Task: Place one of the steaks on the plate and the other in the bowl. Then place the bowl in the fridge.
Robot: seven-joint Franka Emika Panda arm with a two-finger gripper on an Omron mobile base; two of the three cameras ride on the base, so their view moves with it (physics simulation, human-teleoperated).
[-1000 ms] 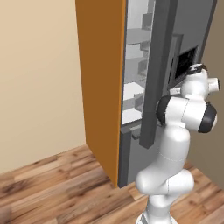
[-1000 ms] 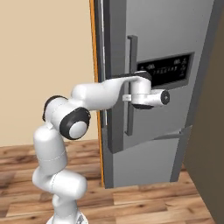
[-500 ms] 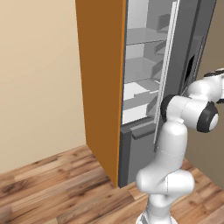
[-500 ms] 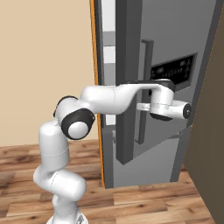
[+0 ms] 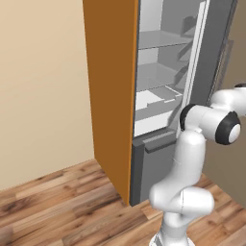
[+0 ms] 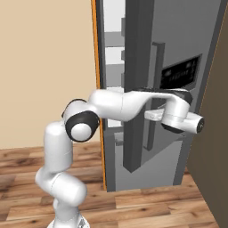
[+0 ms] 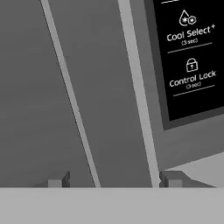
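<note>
The tall grey fridge (image 5: 158,96) stands with its upper door (image 6: 138,67) swung partly open, and pale shelves show inside. My gripper (image 6: 150,115) reaches across the door front at the long vertical handle (image 6: 153,80), just below the dark dispenser panel (image 6: 180,73). In the hand view the gripper (image 7: 114,180) is open, with its fingertips (image 7: 59,180) wide apart. The pale handle bar (image 7: 138,96) runs between them, close to the right tip. The dispenser panel (image 7: 188,57) lies at the upper right. The steaks, the plate and the bowl are out of view.
An orange cabinet panel (image 5: 110,96) flanks the fridge on the left. A dark brown wall (image 6: 213,142) stands close on the right of the door. Wooden floor (image 5: 57,206) lies in front, with a beige wall (image 5: 38,72) to the left.
The fridge door has swung further open, showing more of the shelves. My arm followed it to the right, and the fingers have spread apart around the handle.
</note>
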